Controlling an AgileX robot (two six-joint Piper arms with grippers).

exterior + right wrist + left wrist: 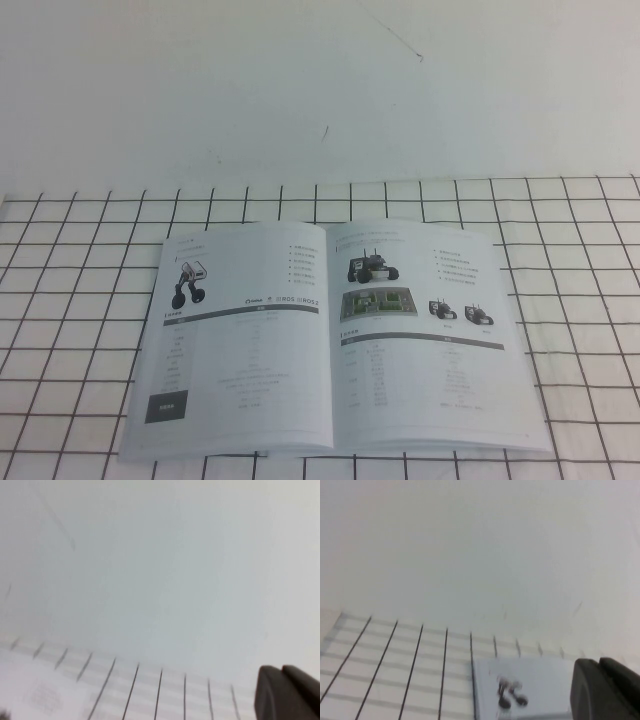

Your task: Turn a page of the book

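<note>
Left gripper [607, 690]: dark tip only, lower right of left wrist frame, above book [330, 340]; jaw opening cannot be told. Book lies open, lower centre of high frame, on gridded mat [80, 300]. Page [430, 335] flat on right half. Right gripper [290, 692]: lower right of right wrist frame, opening unclear. Risk: glossy leaf slips, or two leaves lift together.
</note>
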